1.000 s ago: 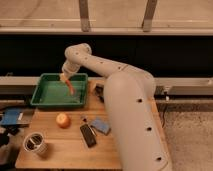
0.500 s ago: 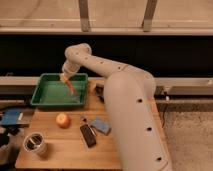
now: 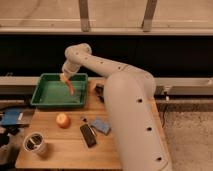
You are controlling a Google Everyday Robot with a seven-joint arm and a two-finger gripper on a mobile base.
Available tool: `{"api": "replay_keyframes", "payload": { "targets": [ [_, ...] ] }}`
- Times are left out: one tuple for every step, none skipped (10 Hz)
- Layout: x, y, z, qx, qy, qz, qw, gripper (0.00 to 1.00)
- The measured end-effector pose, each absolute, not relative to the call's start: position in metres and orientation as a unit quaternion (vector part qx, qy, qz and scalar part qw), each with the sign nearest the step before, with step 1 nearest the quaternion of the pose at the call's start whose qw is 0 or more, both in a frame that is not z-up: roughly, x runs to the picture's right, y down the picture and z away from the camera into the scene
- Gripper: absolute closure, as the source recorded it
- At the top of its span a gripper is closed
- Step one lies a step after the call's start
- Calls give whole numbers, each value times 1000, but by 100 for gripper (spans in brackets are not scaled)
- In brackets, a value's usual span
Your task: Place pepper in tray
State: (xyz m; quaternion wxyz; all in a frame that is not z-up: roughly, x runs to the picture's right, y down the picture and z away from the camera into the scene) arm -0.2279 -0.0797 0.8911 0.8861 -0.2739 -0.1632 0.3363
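The green tray [image 3: 46,100] sits at the back left of the wooden table. My gripper [image 3: 65,77] hangs over the tray's right half, at the end of the white arm that reaches in from the right. The red-orange pepper [image 3: 70,86] dangles from it, pointing down toward the tray floor and slightly to the right. The gripper is opening at the pepper's upper end. Whether the pepper's tip touches the tray floor cannot be told.
A round orange fruit [image 3: 62,120] lies in front of the tray. A metal can [image 3: 36,144] stands at the front left. A dark phone-like object [image 3: 88,135] and a blue sponge [image 3: 101,125] lie mid-table. The robot's white body [image 3: 132,125] fills the right side.
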Motion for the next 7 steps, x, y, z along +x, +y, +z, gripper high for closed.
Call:
{"api": "replay_keyframes", "payload": {
  "targets": [
    [-228,-80,891,-274,-163,336,886,27],
    [-228,-80,891,-274,-163,336,886,21],
    [-228,-80,891,-274,-163,336,886,20],
    [-228,-80,891,-274,-163,336,886,20],
    [-228,-80,891,-274,-163,336,886,20],
    [-228,-80,891,-274,-163,336,886,20],
    [-228,-80,891,-274,-163,336,886,20]
  ]
}}
